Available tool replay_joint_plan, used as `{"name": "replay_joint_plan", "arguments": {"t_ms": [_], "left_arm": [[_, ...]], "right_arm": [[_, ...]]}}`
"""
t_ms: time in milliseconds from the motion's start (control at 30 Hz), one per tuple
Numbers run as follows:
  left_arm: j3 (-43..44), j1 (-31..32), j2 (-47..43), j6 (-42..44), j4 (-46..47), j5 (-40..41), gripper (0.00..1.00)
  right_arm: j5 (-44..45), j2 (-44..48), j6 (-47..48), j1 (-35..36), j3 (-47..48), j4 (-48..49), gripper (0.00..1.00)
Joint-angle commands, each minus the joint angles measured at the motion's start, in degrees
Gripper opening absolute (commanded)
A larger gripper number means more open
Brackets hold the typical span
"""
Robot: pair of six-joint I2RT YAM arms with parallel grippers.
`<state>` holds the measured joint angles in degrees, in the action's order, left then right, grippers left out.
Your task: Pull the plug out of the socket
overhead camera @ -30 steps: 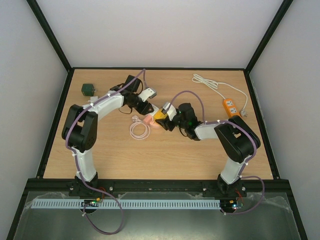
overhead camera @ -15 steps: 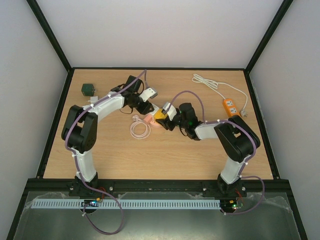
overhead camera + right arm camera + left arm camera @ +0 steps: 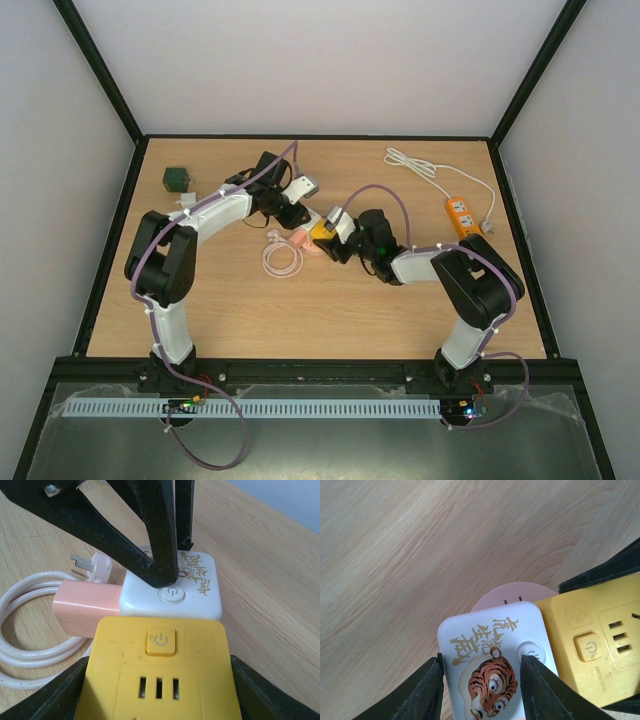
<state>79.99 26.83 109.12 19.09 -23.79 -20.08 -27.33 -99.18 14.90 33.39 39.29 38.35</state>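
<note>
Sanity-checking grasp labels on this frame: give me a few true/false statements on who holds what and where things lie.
1. The left gripper is shut on the white adapter. True.
2. The right gripper holds the orange power strip. False: it grips the yellow adapter; the strip lies untouched near the far right edge.
3. The white and yellow adapters touch. True.
4. The green cube sits between the grippers. False: it is at the far left corner.
5. A coiled white cable lies by the pink block. True.
</note>
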Motion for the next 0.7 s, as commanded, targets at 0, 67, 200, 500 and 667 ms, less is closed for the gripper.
{"name": "replay_joint_plan", "arguments": {"t_ms": [0,67,200,500,667], "left_arm": [[-3.51,0.59,5.84,1.74,-6.95,8.37,0.44],[-3.61,0.67,5.76,1.74,-6.88,8.59,0.44],[-3.81,0.92,5.82,1.79,-6.66,8.98,0.44],[-4.67,1.38,5.75,2.0,-6.33,9.8,0.43],[-4.4,1.46,5.92,1.74,-6.35,9.88,0.43]], "right_arm": [[-6.47,1.94,-8.51,-1.52,4.69,5.84,0.1],[-6.89,1.55,-11.65,-2.59,5.11,6.64,0.1],[-7.6,1.17,-15.34,-3.56,5.43,7.89,0.1],[-6.0,2.3,-4.18,-1.91,4.04,4.35,0.1],[-4.21,2.92,6.46,-0.33,2.46,-0.77,0.09]]}}
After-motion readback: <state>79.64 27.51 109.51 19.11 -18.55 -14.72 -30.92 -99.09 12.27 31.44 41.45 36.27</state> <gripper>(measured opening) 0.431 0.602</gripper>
